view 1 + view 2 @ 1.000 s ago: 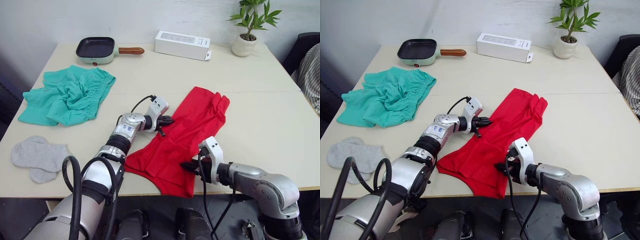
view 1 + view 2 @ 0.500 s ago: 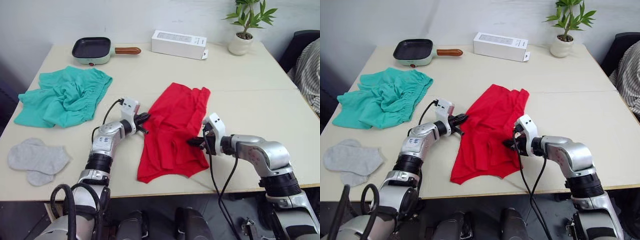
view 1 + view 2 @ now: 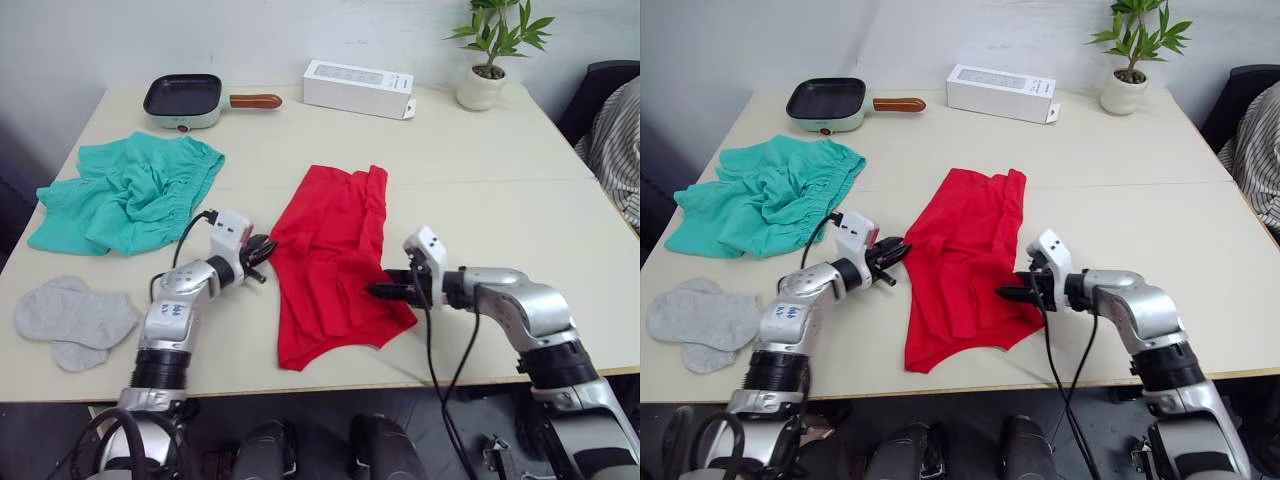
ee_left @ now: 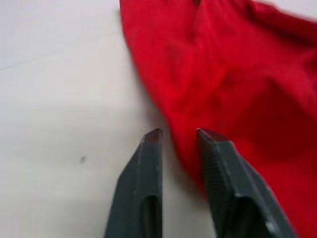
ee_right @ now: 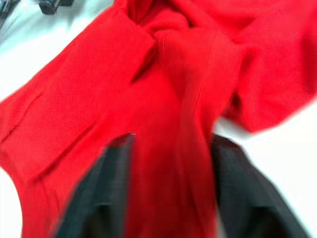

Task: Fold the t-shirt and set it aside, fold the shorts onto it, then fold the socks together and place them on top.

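The red t-shirt [image 3: 333, 255] lies crumpled lengthwise in the middle of the table, its hem near the front edge. My left gripper [image 3: 262, 250] is at the shirt's left edge, open, with one finger [image 4: 218, 158] over the cloth and the other finger [image 4: 148, 153] over bare table. On the shirt's right side, my right gripper [image 3: 378, 290] is open too, and red cloth [image 5: 168, 99] lies under its spread fingers. The teal-green shorts [image 3: 125, 190] lie bunched at the left. Two grey socks [image 3: 70, 318] rest at the front left.
At the back of the table [image 3: 500, 200] stand a pan with a brown handle [image 3: 185, 95], a white box [image 3: 358, 88] and a potted plant [image 3: 488, 60]. Striped cloth [image 3: 620, 140] hangs past the right edge.
Both grippers, shut on the shirt a second ago, swung it left and straighter, then opened and let go. The camera also shifted.
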